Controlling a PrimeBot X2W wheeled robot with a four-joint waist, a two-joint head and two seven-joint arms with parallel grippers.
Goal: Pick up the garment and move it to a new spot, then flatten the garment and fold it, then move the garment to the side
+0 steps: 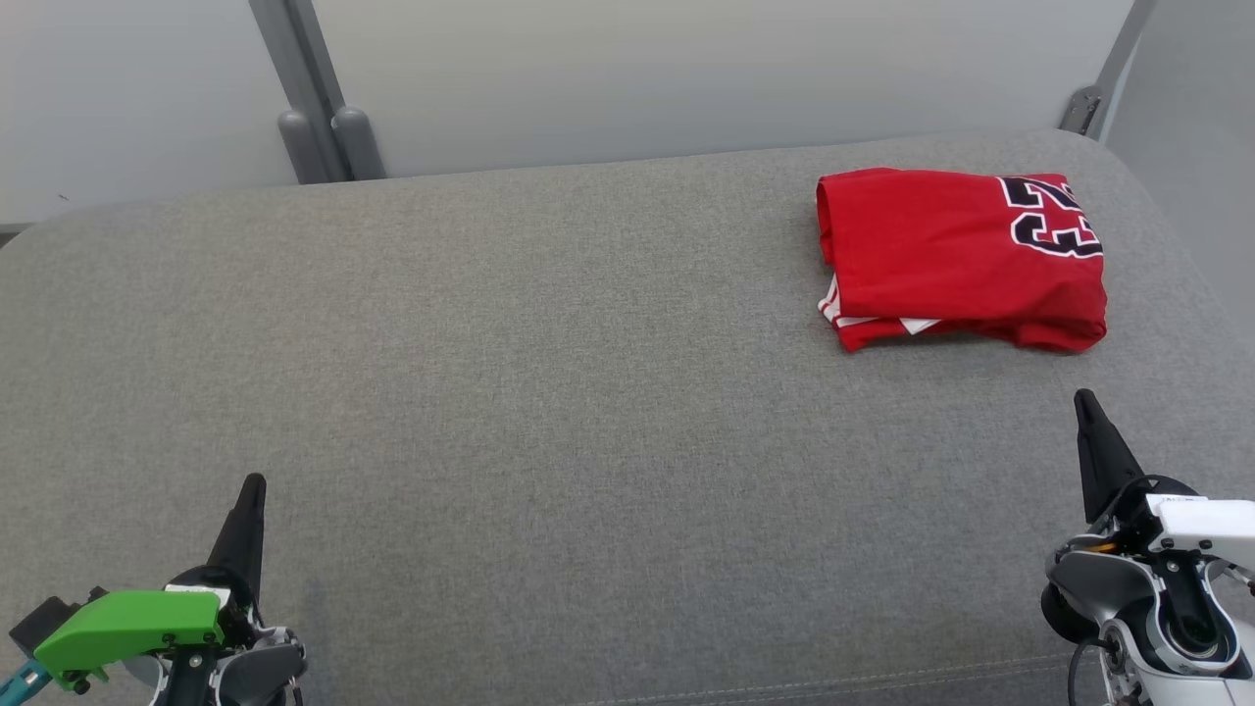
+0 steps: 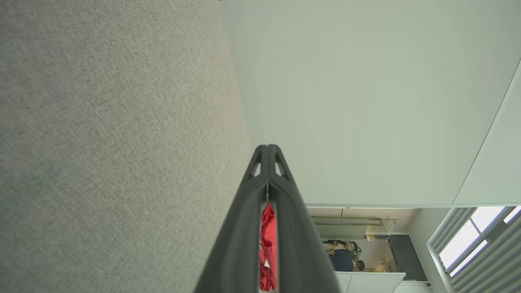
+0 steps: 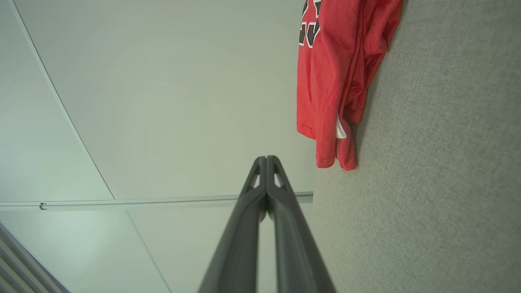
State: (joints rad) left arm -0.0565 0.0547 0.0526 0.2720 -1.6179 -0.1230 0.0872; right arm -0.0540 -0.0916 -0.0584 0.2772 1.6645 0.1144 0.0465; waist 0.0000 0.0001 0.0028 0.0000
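Red jersey (image 1: 966, 257) is lying folded just ahead of the right gripper (image 1: 1086, 404); it and the left gripper (image 1: 253, 485) are sitting pressed together, empty.

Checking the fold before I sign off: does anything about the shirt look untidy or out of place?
Only slightly: the red shirt lies folded at the far right of the gray cushion, but a white-striped edge pokes out from under its near left corner.
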